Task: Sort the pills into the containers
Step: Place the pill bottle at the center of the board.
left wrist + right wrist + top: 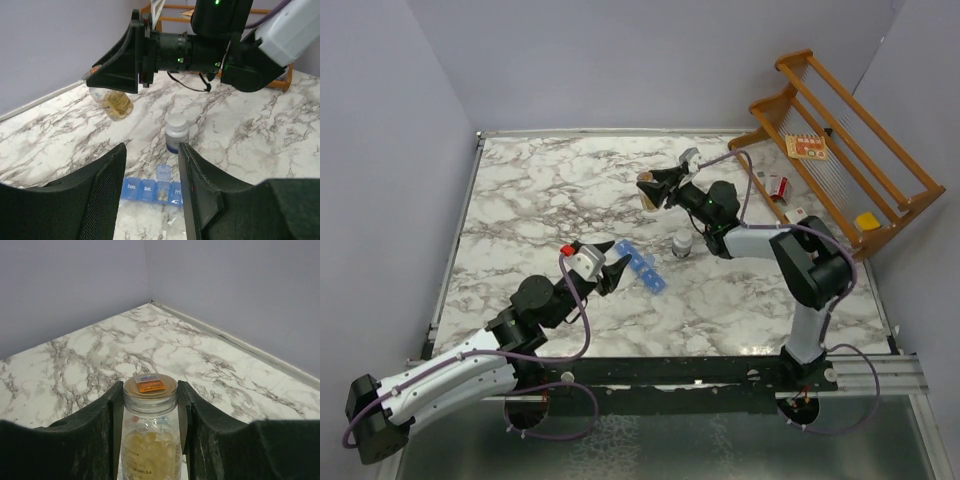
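With the right gripper clamped on the seemingly capped bottle and the left gripper half open and empty, the containers just beyond its tips with one lid up, filling seems next: uncap, then tip pills into that cell.

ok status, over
right end effector shut on clear plastic pill bottle. left end effector open over blue plastic pill strip, one lid up. white-capped bottle nearby.
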You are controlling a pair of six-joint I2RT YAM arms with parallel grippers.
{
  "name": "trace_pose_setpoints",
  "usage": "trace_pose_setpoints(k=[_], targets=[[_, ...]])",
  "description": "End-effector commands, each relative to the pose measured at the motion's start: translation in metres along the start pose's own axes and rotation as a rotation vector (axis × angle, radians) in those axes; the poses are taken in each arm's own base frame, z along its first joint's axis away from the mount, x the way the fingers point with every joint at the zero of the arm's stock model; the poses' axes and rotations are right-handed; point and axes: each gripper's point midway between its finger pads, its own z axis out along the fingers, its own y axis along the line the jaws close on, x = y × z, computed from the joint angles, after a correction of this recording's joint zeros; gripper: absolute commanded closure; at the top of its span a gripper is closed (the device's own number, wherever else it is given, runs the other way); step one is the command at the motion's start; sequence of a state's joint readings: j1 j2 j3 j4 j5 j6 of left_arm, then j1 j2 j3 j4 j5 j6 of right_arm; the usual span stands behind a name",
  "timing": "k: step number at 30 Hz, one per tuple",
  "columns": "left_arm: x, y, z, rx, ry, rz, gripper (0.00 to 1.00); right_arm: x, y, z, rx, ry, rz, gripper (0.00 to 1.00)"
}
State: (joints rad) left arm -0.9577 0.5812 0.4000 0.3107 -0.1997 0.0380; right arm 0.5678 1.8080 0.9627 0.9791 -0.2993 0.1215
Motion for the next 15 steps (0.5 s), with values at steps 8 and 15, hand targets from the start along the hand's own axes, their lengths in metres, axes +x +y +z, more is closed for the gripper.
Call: trace_pose_setpoints(k=[8,15], targets=[[-0.011,0.011,-0.001,-0.063,-0.082,-0.002,0.50,0.030,-0.016,-0.002,-0.223,-0.206,0.005,0.99],[0.000,0.003,0.009,-0.033,-0.041,-0.007,0.52,0.033,-0.034,-0.005,-0.210,-0.170,-0.074,0.99]])
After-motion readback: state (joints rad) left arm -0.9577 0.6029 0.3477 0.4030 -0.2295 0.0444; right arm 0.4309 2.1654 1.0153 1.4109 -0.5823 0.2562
